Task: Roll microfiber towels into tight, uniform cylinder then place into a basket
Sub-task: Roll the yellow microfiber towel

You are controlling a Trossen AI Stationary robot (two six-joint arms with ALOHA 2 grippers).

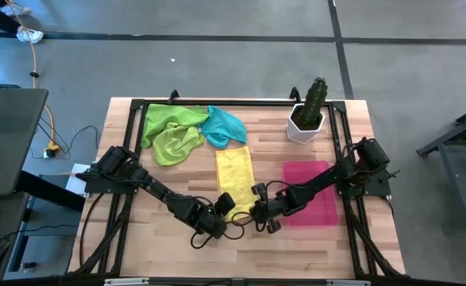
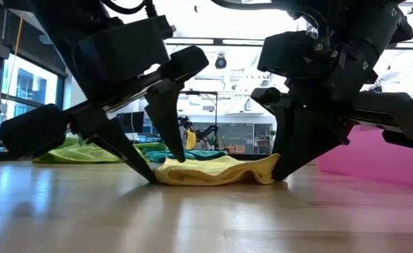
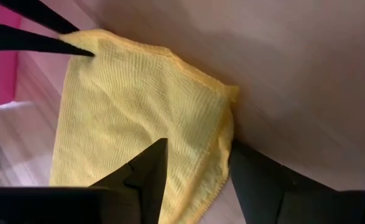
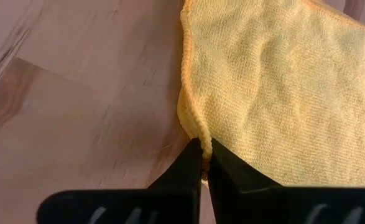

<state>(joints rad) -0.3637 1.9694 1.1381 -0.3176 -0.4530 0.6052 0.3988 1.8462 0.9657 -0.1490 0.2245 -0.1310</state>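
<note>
Wooden table (image 1: pixel 177 254): right gripper (image 4: pixel 202 163) pinches yellow towel (image 1: pixel 234 176), left gripper (image 3: pixel 198 171) spread open astride it

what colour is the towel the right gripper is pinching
Yellow towel; the right gripper is shut on its corner, clearest in the right wrist view.

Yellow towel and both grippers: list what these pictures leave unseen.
- Yellow towel, high view: its near edge is covered by the left gripper and right gripper.
- Low view: the towel's far end is hidden behind its own raised folds.
- Basket, high view: the right arm crosses it, hiding part of its floor.
- Right wrist view: the towel is cut off by the frame.
</note>
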